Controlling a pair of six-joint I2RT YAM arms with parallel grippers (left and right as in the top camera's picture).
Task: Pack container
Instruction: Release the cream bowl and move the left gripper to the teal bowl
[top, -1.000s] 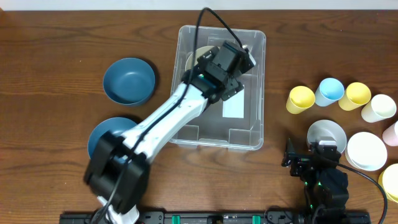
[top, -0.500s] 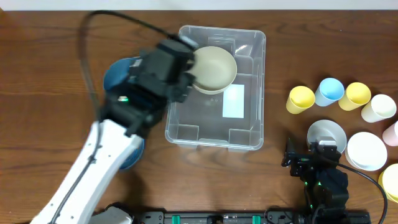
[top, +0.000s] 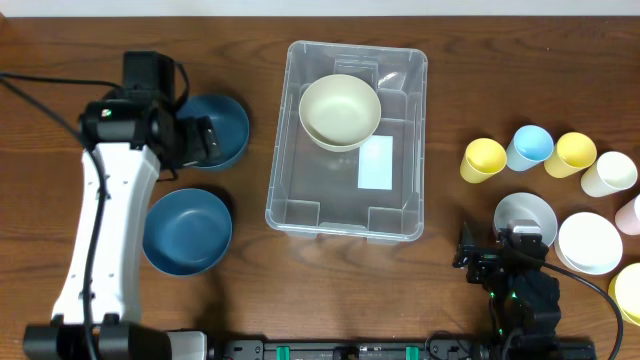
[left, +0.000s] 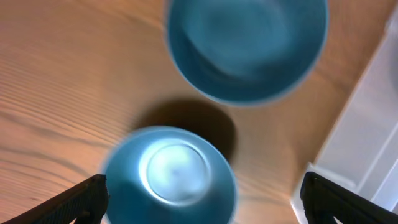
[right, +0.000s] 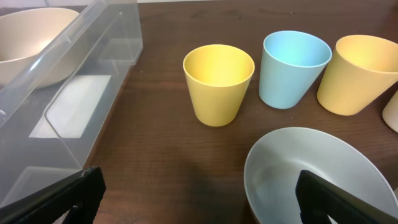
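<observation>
The clear container (top: 288, 200) stands mid-table with a white label (top: 375, 163) on its bottom. A cream bowl (top: 340, 110) sits inside it, at the far end. My left gripper (top: 203, 141) is open and empty, hovering over the upper of two blue bowls (top: 228, 125); the other blue bowl (top: 187, 230) lies nearer. In the left wrist view the open jaws (left: 204, 186) span a blurred blue bowl (left: 169, 177), with the second blue bowl (left: 249, 43) beyond. My right gripper (top: 503, 262) is open and empty beside a grey bowl (top: 526, 213), also in the right wrist view (right: 311, 174).
At the right stand a yellow cup (top: 484, 158), a light blue cup (top: 530, 145), another yellow cup (top: 570, 153), a cream cup (top: 608, 172) and a white bowl (top: 590, 242). The container wall (right: 68, 93) is at the left in the right wrist view.
My left arm let go of the cream bowl inside the container, then swung out left to above the blue bowls. The right arm has not moved.
</observation>
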